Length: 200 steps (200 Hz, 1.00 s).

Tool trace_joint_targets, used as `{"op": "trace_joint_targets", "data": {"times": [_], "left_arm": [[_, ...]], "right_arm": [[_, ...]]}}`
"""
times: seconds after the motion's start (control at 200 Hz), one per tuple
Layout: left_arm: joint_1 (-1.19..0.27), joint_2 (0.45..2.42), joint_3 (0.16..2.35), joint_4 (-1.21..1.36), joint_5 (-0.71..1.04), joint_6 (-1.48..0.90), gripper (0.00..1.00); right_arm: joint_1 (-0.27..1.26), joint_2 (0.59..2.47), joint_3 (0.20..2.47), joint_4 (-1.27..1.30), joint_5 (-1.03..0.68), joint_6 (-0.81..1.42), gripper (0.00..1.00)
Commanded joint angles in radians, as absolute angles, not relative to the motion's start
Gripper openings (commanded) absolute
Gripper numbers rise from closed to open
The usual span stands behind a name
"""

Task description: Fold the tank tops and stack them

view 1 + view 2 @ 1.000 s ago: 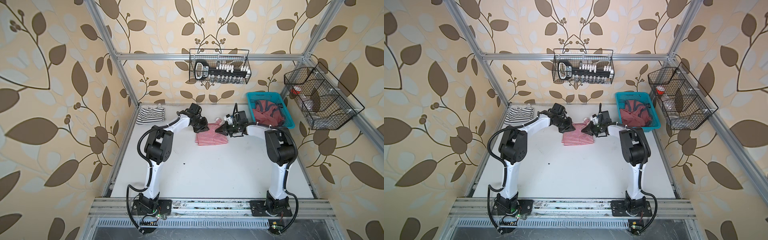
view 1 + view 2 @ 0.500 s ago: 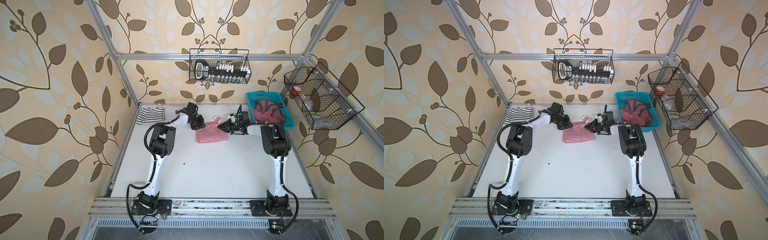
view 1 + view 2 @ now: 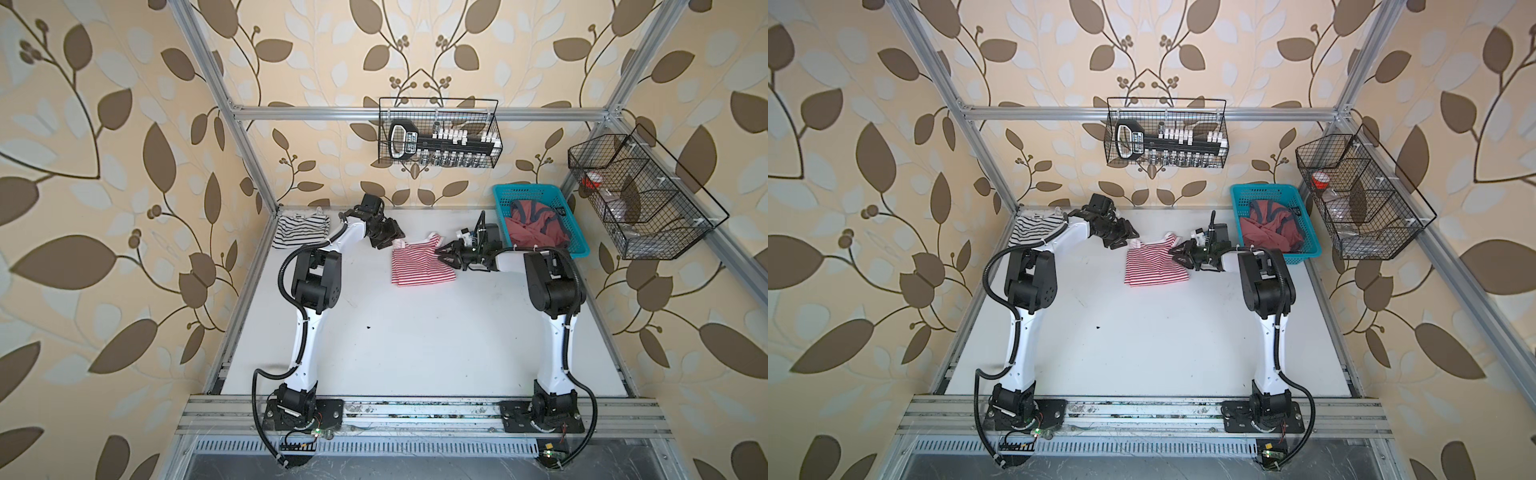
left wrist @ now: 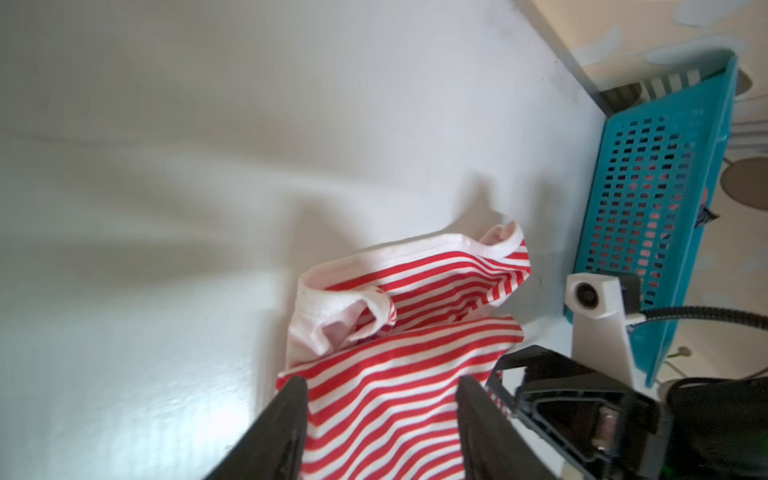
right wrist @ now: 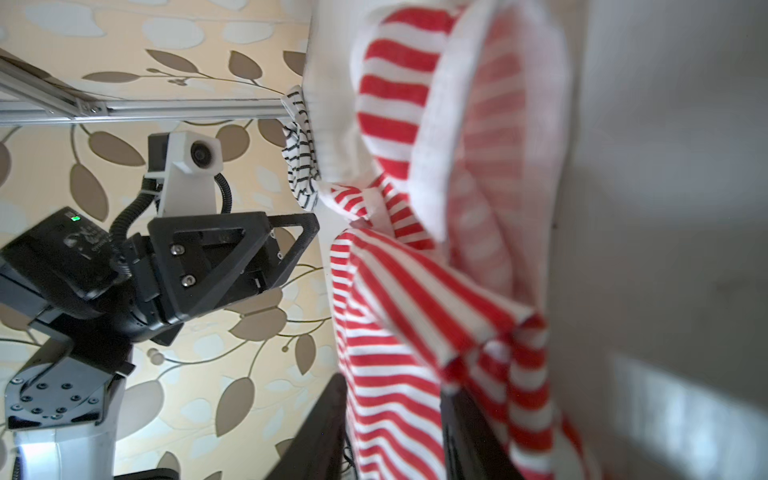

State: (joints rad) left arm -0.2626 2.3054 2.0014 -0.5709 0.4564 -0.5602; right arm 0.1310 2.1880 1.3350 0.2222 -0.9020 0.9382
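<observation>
Around, leaf-patterned wallpaper; white tabletop under red-striped tank top

A robotics lab cell dressed up as a home. An aluminium frame holds panels of leaf-patterned wallpaper around a white surface. 2 robot arms, left and right, are bolted to a metal rail. A wire basket hangs on the back wall.
</observation>
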Motion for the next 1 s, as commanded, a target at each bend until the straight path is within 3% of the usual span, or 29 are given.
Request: {"op": "trace_joint_targets", "data": {"times": [0.0, 0.145, 0.365, 0.62, 0.995], "left_arm": [[-0.258, 2.157, 2.031, -0.716, 0.388, -0.402, 0.71], [-0.259, 2.127, 1.926, -0.783, 0.386, -0.361, 0.71], [-0.261, 2.104, 1.702, -0.642, 0.424, -0.413, 0.72], [-0.274, 2.165, 1.689, -0.579, 0.469, -0.457, 0.74], [-0.349, 2.277, 1.684, -0.567, 0.528, -0.483, 0.76]], "right_arm": [[0.134, 2.073, 1.292, 0.206, -0.913, 0.892, 0.47], [0.130, 1.991, 1.247, 0.109, -0.880, 0.804, 0.49], [0.120, 1.951, 1.247, -0.108, -0.770, 0.636, 0.51], [0.106, 2.004, 1.276, -0.213, -0.673, 0.542, 0.54], [0.108, 2.132, 1.318, -0.207, -0.672, 0.526, 0.57]]}}
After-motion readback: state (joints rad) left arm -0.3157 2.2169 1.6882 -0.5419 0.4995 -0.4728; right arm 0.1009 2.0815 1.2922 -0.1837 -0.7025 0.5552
